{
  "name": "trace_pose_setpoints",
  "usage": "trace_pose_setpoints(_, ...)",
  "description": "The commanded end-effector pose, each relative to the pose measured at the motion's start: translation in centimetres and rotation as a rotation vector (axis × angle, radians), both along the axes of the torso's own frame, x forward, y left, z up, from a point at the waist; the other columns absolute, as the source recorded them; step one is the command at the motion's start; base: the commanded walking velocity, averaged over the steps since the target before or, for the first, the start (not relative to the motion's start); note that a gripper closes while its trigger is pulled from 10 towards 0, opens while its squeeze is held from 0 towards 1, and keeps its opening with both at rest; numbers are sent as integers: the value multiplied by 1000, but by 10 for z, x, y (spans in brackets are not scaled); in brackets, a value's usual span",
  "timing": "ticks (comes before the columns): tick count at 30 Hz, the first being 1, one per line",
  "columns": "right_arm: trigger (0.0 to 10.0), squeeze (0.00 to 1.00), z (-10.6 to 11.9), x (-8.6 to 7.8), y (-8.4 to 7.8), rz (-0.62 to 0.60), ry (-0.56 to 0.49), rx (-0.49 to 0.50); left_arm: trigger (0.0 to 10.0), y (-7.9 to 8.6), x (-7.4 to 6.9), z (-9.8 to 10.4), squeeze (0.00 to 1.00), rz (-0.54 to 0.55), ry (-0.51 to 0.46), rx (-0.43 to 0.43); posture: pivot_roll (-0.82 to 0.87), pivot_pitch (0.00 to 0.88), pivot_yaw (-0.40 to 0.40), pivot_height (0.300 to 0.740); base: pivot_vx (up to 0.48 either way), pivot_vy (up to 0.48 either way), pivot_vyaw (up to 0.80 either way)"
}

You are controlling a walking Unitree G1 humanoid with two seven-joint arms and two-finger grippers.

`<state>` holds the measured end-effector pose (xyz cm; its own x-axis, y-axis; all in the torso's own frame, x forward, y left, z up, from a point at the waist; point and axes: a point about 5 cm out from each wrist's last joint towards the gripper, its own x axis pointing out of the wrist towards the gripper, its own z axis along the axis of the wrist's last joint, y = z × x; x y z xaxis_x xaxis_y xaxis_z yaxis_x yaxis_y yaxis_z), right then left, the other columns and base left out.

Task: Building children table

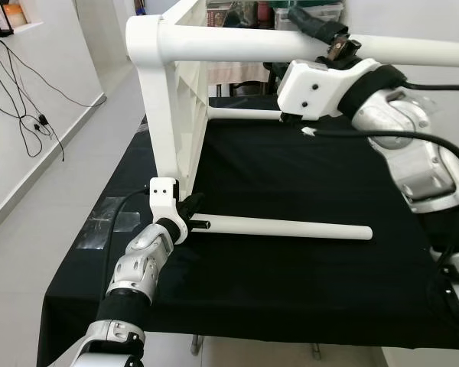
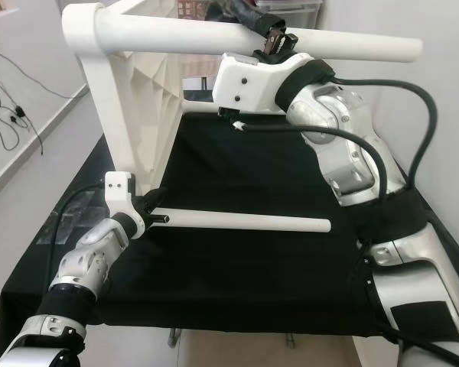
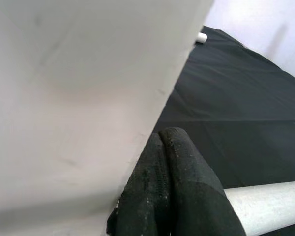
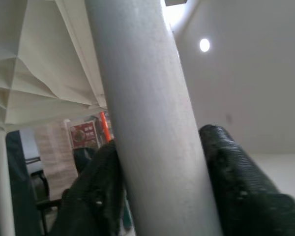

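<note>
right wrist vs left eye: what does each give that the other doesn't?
Right wrist view alone: both black fingers pressed against opposite sides of the upper table leg, plus a ceiling light. Left eye view alone: the left gripper at the near end of the lower table leg, the black cloth and wall cables. Both: the upper leg and the white tabletop, tipped on its side.

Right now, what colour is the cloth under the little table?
Plain black cloth, clearest in the left eye view.
</note>
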<state>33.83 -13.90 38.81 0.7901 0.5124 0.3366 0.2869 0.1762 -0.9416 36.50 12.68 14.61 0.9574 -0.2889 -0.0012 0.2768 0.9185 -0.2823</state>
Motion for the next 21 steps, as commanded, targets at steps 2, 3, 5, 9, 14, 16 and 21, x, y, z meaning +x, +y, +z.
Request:
trace_pose_setpoints(2,0,0,5,2,0,-8,-3,8,10000,6,2,0,0,34,-1,8,-181,45,16,740,0,0,0)
trace_pose_setpoints(3,0,0,5,3,0,-9,0,8,10000,6,3,0,0,39,-5,7,-182,45,17,740,0,0,0)
trace_pose_setpoints(5,0,0,5,4,0,-8,4,8,10000,7,3,0,0,47,-9,12,-184,44,18,740,0,0,0)
trace_pose_setpoints(9,0,0,6,4,1,-4,9,15,10000,13,5,-2,0,84,-5,19,-186,44,20,740,0,0,0)
trace_pose_setpoints(14,0,0,7,3,1,-1,10,21,10000,21,8,-5,0,129,16,9,-189,44,21,740,0,0,0)
trace_pose_setpoints(16,0,0,8,2,1,4,11,27,10000,25,10,-6,0,141,26,0,-195,45,23,740,0,0,0)
trace_pose_setpoints(21,0,0,10,-1,2,17,13,41,10000,30,15,-5,0,142,40,1,-200,47,25,740,0,0,0)
